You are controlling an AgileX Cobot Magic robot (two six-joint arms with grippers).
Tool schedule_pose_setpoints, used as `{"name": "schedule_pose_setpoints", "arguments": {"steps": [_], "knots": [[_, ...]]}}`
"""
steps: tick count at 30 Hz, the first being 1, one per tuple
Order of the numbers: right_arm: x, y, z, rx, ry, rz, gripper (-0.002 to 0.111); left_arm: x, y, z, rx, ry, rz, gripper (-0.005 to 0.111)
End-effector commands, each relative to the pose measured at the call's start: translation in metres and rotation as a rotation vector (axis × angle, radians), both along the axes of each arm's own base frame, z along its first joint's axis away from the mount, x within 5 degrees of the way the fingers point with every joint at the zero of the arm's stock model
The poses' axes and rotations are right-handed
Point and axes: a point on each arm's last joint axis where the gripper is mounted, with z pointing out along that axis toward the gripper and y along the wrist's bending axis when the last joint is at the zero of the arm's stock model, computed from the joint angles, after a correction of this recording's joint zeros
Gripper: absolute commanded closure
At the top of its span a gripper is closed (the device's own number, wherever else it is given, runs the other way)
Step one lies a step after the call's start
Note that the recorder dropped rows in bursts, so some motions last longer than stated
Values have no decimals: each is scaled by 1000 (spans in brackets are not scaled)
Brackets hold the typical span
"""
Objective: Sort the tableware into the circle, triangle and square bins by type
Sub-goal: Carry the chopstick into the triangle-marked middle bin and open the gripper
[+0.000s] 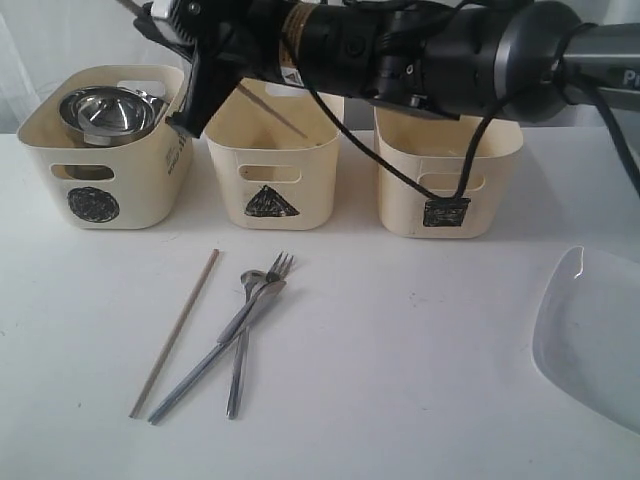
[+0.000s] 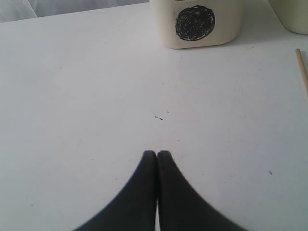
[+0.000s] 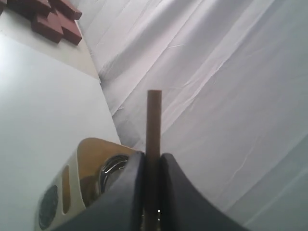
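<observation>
My right gripper (image 3: pixel 153 156) is shut on a wooden chopstick (image 3: pixel 154 120). In the exterior view the right gripper (image 1: pixel 160 22) is high at the back, above the circle bin (image 1: pixel 105 190). The held chopstick (image 1: pixel 280 117) slants down over the triangle bin (image 1: pixel 270 170). The square bin (image 1: pixel 445 180) stands to the right. A steel bowl (image 1: pixel 105 110) sits in the circle bin. On the table lie a second chopstick (image 1: pixel 175 333), a fork (image 1: pixel 281 265), a spoon (image 1: pixel 250 278) and a knife (image 1: pixel 190 385). The left gripper (image 2: pixel 157 153) is shut and empty over bare table.
The white plate (image 1: pixel 590 340) lies at the table's right edge, partly cut off. The right arm (image 1: pixel 450 45) spans the top of the exterior view above the bins. The left wrist view shows the circle bin (image 2: pixel 195 24) ahead and the lying chopstick (image 2: pixel 302 70).
</observation>
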Motion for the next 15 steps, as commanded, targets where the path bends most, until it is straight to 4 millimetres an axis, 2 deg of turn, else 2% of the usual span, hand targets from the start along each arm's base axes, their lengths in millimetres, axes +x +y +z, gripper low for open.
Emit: {"name": "schedule_pose_setpoints", "arguments": {"steps": [1,8,15], "knots": [[-1,5,-3,-134,-155,-9,108,0,0,-1,-4,2,-1,107],[12,11,-33,-186,-154,-18,108,0,0,-1,-4,2,-1,107],[30,9,-57,-169,-170,-117,108,0,0,-1,-4,2,-1,107]]}}
